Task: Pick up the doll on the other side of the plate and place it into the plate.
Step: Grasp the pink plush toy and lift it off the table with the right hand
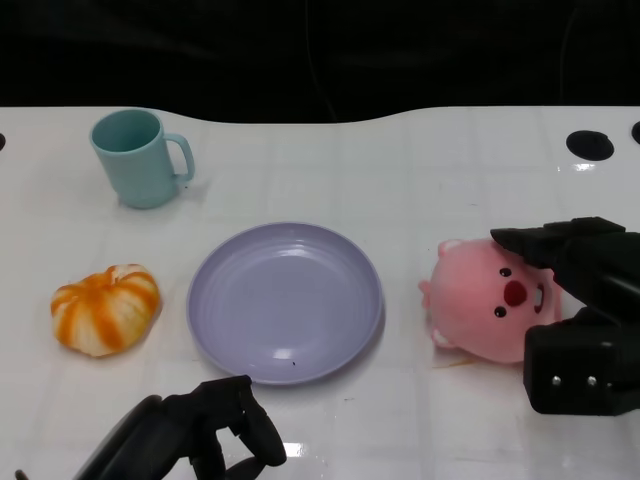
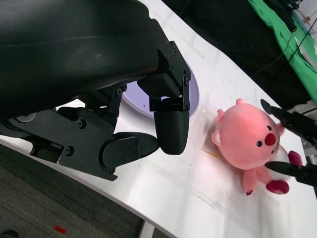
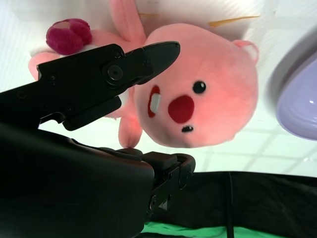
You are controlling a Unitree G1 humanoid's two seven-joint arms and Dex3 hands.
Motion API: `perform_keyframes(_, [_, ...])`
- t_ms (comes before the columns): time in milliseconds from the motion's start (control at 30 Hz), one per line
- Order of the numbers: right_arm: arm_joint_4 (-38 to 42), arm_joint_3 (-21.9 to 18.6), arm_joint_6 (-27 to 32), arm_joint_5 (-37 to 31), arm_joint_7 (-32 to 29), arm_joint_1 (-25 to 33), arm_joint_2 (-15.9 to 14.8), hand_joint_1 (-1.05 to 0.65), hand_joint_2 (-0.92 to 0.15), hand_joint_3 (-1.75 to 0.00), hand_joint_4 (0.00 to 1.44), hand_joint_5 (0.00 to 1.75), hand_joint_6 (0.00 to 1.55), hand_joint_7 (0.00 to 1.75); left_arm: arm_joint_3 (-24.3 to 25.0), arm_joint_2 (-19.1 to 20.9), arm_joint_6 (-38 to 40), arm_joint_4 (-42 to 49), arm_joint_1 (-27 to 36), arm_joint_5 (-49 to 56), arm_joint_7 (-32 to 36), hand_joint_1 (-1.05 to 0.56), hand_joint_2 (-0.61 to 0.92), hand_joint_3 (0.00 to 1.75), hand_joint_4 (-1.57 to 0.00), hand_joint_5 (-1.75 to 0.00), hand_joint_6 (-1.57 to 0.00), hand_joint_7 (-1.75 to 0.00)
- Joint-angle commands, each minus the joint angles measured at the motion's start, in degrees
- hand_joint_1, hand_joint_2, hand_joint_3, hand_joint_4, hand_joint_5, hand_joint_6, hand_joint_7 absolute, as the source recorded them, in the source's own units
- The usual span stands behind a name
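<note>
The pink plush doll point(image 1: 485, 300) lies face up on the white table, just right of the lilac plate point(image 1: 285, 300), which holds nothing. My right hand point(image 1: 590, 300) sits at the doll's right side, fingers spread: one reaches over the doll's head and the lower part lies beside its body. In the left wrist view its fingertips point(image 2: 290, 119) flank the doll point(image 2: 247, 136) with gaps showing. The right wrist view has a finger point(image 3: 133, 64) across the doll's face point(image 3: 198, 94). My left hand point(image 1: 200, 430) is at the near edge below the plate, fingers curled in and holding nothing.
A teal mug point(image 1: 140, 157) stands at the back left. An orange-and-white pumpkin toy point(image 1: 105, 308) lies left of the plate. A dark round hole point(image 1: 590, 145) is in the table at the back right. The table's near edge point(image 2: 148, 213) runs just under my left hand.
</note>
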Motion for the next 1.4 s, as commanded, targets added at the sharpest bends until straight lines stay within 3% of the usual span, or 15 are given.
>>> perform_keyframes(33, [4.64, 1.46, -0.82, -0.09, -1.00, -3.12, -0.37, -0.72, -0.87, 0.00, 0.02, 0.29, 0.19, 0.01, -0.04, 0.34, 0.80, -0.97, 0.33, 0.34, 0.20, -0.25, 0.81, 0.65, -0.66, -1.75, -0.65, -1.26])
perform_keyframes(333, [22.17, 8.31, -3.85, -1.74, -5.80, -10.49, 2.67, -0.78, -0.89, -0.01, 0.14, 0.31, 0.24, 0.02, -0.54, 0.05, 1.72, -2.05, 0.55, 1.05, 0.50, -0.27, 0.80, 0.67, -0.65, -1.75, -0.66, -1.27])
perform_keyframes(467, [26.73, 9.19, -4.47, -1.13, -10.76, -11.98, 4.84, -0.56, -0.88, 0.00, 0.50, 0.20, 0.57, 0.06, -0.78, -0.16, 2.34, -2.59, 0.55, 1.41, 0.52, -0.27, 0.79, 0.69, -0.64, -1.74, -0.66, -1.27])
perform_keyframes(500, [27.82, 8.86, -5.01, -0.18, -11.86, -12.19, 5.39, -0.47, -0.87, 0.00, 0.66, 0.24, 0.70, 0.09, -0.82, -0.20, 2.44, -2.69, 0.54, 1.46, 0.52, -0.27, 0.78, 0.70, -0.65, -1.75, -0.66, -1.27])
perform_keyframes(567, [29.86, 7.40, -6.42, 2.77, -13.50, -12.44, 6.69, -0.40, -0.86, 0.00, 0.71, 0.40, 0.81, 0.08, -0.90, -0.33, 2.86, -3.01, 0.57, 1.45, 0.43, -0.27, 0.77, 0.71, -0.65, -1.75, -0.66, -1.27])
perform_keyframes(600, [30.80, 6.64, -7.10, 4.30, -14.30, -12.56, 7.34, -0.27, -0.86, 0.00, 0.78, 0.85, 0.96, 0.19, -0.93, -0.39, 3.17, -3.23, 0.60, 1.40, 0.36, -0.27, 0.76, 0.73, -0.65, -1.75, -0.66, -1.27])
perform_keyframes(633, [31.51, 6.20, -7.62, 5.34, -14.98, -12.70, 7.75, -0.21, -0.88, -0.01, 0.80, 1.12, 1.01, 0.32, -0.96, -0.43, 3.42, -3.39, 0.62, 1.36, 0.31, -0.26, 0.75, 0.75, -0.64, -1.75, -0.66, -1.27])
perform_keyframes(767, [32.94, 6.47, -10.31, 6.47, -17.16, -13.22, 7.50, -0.13, -0.91, -0.06, 0.87, 1.39, 1.08, 0.54, -1.13, -0.40, 3.87, -3.65, 0.53, 1.50, 0.31, -0.26, 0.74, 0.77, -0.64, -1.75, -0.66, -1.27])
perform_keyframes(800, [33.44, 6.63, -11.10, 6.61, -17.50, -13.41, 7.38, -0.13, -0.77, -0.39, 0.90, 1.50, 1.13, 0.60, -1.14, -0.38, 4.01, -3.72, 0.51, 1.51, 0.28, -0.26, 0.74, 0.78, -0.65, -1.75, -0.66, -1.27])
perform_keyframes(867, [33.88, 6.89, -12.37, 6.82, -17.40, -13.67, 7.04, -0.14, -0.50, -0.98, 0.93, 1.61, 1.14, 0.71, -1.14, -0.37, 4.30, -3.79, 0.47, 1.47, 0.23, -0.27, 0.74, 0.78, -0.66, -1.75, -0.66, -1.27])
perform_keyframes(900, [33.87, 7.16, -12.87, 6.45, -17.73, -13.74, 6.80, -0.15, -0.43, -1.14, 0.93, 1.67, 1.11, 0.80, -1.14, -0.33, 4.13, -3.67, 0.43, 1.47, 0.26, -0.27, 0.74, 0.78, -0.66, -1.75, -0.66, -1.27])
perform_keyframes(1033, [33.01, 7.60, -13.83, 5.56, -19.17, -13.63, 6.41, -0.19, -0.47, -1.08, 0.91, 1.74, 0.98, 1.04, -1.16, -0.26, 3.73, -3.21, 0.33, 1.42, 0.33, -0.27, 0.73, 0.78, -0.65, -1.75, -0.66, -1.27])
perform_keyframes(1133, [32.28, 7.39, -15.30, 5.46, -21.31, -13.53, 6.44, -0.21, -0.50, -0.98, 0.91, 1.75, 0.85, 1.36, -1.21, -0.08, 3.72, -3.15, 0.24, 1.70, 0.28, -0.27, 0.74, 0.78, -0.66, -1.75, -0.66, -1.28])
perform_keyframes(1200, [32.15, 7.39, -16.11, 5.19, -22.67, -13.57, 6.42, -0.21, -0.47, -1.02, 0.93, 1.75, 0.79, 1.54, -1.21, -0.09, 3.72, -3.05, 0.18, 1.71, 0.28, -0.28, 0.74, 0.78, -0.66, -1.75, -0.66, -1.28])
perform_keyframes(1400, [32.38, 6.41, -18.03, 5.40, -26.75, -14.07, 6.90, -0.19, -0.36, -1.28, 0.97, 1.75, 0.76, 1.68, -1.10, -0.08, 3.59, -2.88, 0.08, 1.54, 0.26, -0.27, 0.74, 0.77, -0.66, -1.75, -0.65, -1.28])
